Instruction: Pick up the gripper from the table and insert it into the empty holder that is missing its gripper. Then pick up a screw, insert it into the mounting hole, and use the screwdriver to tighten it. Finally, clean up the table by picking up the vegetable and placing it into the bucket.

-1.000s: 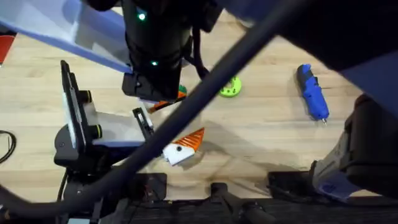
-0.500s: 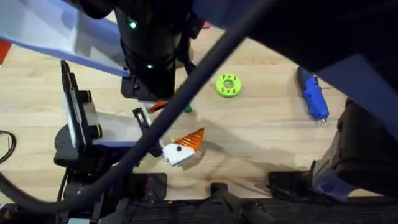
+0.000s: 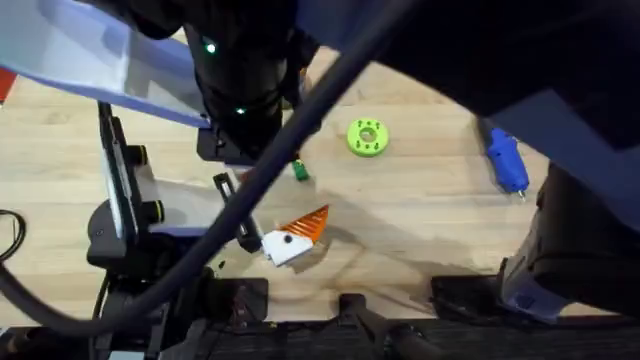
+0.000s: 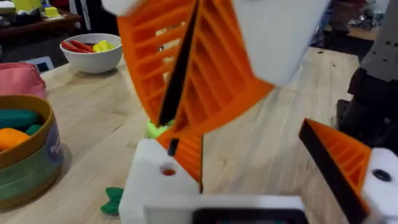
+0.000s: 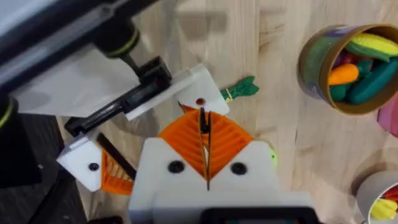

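Right wrist, right pincer (image 5: pixel 205 152) closed, vegetable (image 5: pixel 239 89) nearby

A lime-green disc (image 3: pixel 367 138) lies on the wooden table (image 3: pixel 420 210); a white bowl (image 4: pixel 91 52) holds toy food; a pink pouch (image 4: pixel 22 78) sits near it.

The screwdriver (image 3: pixel 505 160) is partly hidden – a dark blurred arm (image 3: pixel 560 70) covers its top

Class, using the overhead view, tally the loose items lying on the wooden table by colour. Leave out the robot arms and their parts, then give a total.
Blue: 1, the screwdriver
Green: 2, the lime-green disc and the dark green vegetable
Total: 3
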{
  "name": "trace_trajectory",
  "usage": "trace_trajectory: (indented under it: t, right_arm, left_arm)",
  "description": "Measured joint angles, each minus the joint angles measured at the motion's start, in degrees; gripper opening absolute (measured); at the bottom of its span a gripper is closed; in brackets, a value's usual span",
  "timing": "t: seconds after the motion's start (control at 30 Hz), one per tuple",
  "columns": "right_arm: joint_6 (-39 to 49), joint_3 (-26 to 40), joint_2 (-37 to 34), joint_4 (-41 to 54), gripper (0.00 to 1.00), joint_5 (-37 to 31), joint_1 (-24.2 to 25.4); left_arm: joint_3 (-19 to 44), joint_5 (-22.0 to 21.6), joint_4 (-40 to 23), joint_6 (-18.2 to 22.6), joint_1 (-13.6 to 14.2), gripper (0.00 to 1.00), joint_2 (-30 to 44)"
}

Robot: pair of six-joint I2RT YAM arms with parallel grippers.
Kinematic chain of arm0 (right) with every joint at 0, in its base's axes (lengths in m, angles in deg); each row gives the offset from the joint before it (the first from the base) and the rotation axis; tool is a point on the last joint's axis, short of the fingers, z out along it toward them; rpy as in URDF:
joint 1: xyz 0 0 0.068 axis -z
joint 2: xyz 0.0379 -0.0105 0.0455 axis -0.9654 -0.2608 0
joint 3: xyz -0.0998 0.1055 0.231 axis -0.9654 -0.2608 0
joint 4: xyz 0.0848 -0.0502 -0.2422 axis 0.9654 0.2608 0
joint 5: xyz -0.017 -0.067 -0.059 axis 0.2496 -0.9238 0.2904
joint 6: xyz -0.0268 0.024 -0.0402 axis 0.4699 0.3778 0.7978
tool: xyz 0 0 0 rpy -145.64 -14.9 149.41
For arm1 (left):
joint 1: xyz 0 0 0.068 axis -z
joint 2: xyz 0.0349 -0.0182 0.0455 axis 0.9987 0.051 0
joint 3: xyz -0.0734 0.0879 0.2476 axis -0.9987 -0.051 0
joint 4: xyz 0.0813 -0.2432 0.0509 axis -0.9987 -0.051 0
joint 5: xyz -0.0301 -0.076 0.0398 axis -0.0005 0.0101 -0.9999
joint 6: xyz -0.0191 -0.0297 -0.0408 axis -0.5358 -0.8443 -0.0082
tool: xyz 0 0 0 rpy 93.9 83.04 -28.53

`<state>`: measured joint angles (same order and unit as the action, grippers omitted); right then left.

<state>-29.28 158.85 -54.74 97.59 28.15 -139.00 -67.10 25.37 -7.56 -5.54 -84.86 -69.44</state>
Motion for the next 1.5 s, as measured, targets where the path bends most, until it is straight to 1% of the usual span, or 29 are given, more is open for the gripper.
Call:
trace_trajectory:
  t: [0.3,1.07,1.5]
  right_arm:
    - [0.2,0.0,-1.7,0.0,0.006,0.0,0.0]
    - [0.2,0.0,-1.7,-0.2,0.006,0.0,0.0]
    - [0.2,0.0,-3.3,0.0,0.006,-0.3,0.0]
  left_arm:
    - [0.0,0.0,0.0,0.0,0.0,0.985,0.0]
    - [0.0,0.0,0.0,0.0,0.0,0.985,0.0]
    - [0.0,-0.1,0.0,-0.4,0.0,0.986,0.0]
